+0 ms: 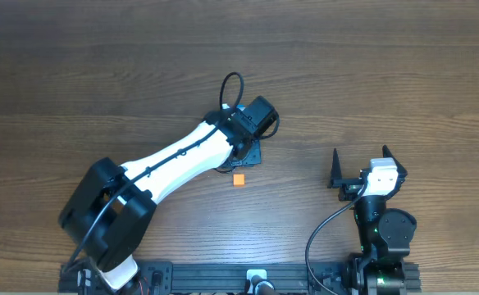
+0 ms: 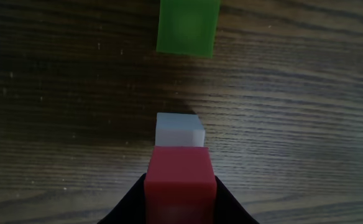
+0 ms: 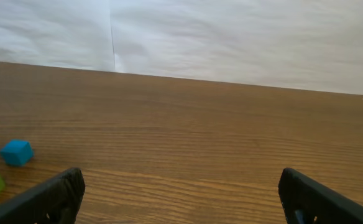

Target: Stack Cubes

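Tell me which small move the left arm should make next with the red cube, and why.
Probably lower the red cube straight down onto the white cube. The left fingers grip the red cube, and the white cube lies on the table underneath it.
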